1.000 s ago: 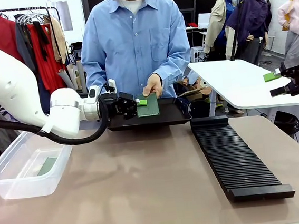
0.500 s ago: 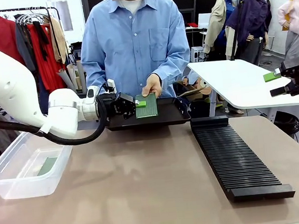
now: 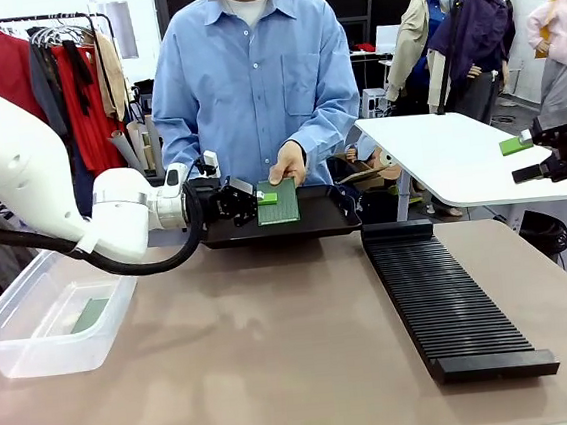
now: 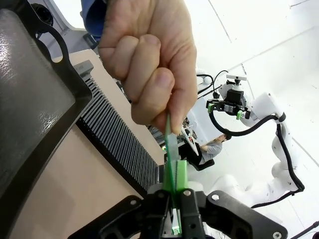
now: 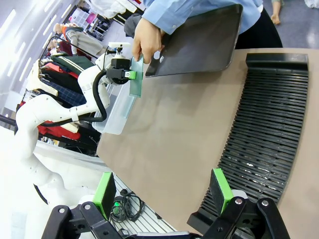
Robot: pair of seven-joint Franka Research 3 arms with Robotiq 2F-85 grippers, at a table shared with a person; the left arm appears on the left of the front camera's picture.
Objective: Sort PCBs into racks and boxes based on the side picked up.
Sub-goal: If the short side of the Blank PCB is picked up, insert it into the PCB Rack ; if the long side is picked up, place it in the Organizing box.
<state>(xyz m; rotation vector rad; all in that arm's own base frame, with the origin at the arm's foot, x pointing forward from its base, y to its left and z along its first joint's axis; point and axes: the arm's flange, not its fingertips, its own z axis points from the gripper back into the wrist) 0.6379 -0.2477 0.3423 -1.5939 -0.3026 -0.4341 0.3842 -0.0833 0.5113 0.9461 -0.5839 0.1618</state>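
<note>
Clear tub [image 3: 16, 359] sits at 8 o'clock from left gripper [image 3: 262, 198], which is clamped on the left edge of the PCB [image 3: 281, 205] above the black tray [image 3: 334, 218]. Person's hand [image 3: 287, 162] pinches the board's far edge at 12. Rack [image 3: 453, 307] at 4 o'clock. Right gripper [image 3: 524, 157] wide, empty, far out at 3.

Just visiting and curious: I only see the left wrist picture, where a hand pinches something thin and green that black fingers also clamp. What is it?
Observer: The front view shows it flat-on: a green PCB, with the person's hand on its top edge and the left gripper shut on its left edge.
Operator: Where could it end up?
Observer: One candidate is a clear box at the table's left end, with a second PCB lying inside.
Operator: And the other arm?
Observer: The right wrist view shows the right gripper open, holding nothing.
</note>
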